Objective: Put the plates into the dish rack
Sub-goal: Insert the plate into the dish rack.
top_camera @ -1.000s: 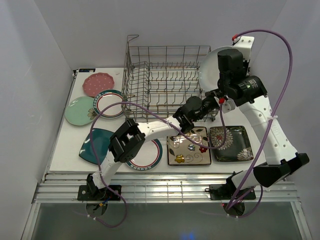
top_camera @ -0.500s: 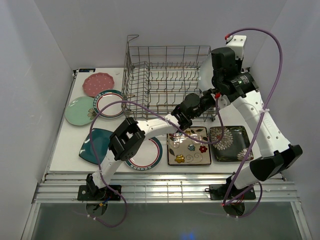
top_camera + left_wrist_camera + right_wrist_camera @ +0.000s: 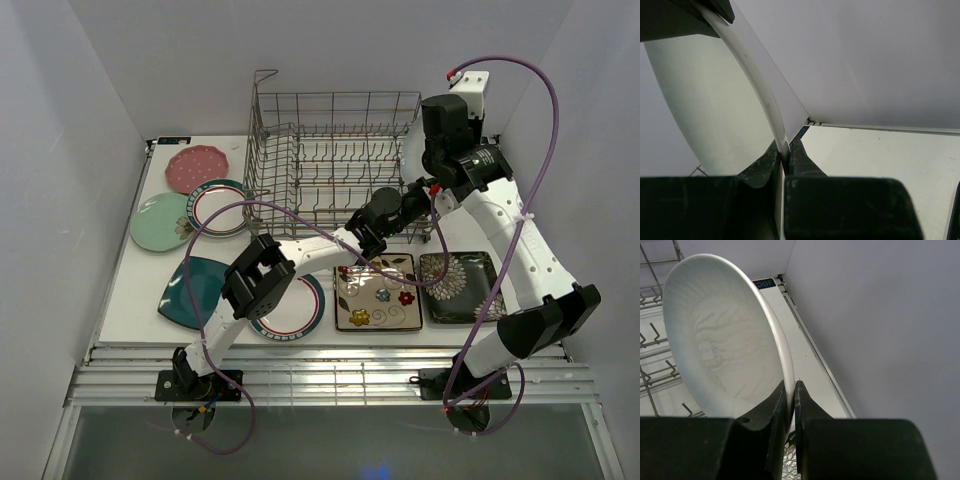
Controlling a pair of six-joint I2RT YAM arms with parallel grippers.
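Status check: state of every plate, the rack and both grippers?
White plate: on edge, raised, gripped at rim.
Left gripper: shut on white plate.
Right gripper: shut on white plate.
Rack: upright, no plates inside.
Pink plate: flat on table.
Mint plate: flat on table.
Far rimmed plate: flat on table.
Near rimmed plate: flat on table.
Teal square: flat on table.
Light floral square: flat on table.
Dark floral square: flat on table.

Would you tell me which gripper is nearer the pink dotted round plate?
Left, slightly. The left gripper sits at the grey wire dish rack's right front corner, far right of the pink dotted round plate; the right gripper is just beyond it, farther right.
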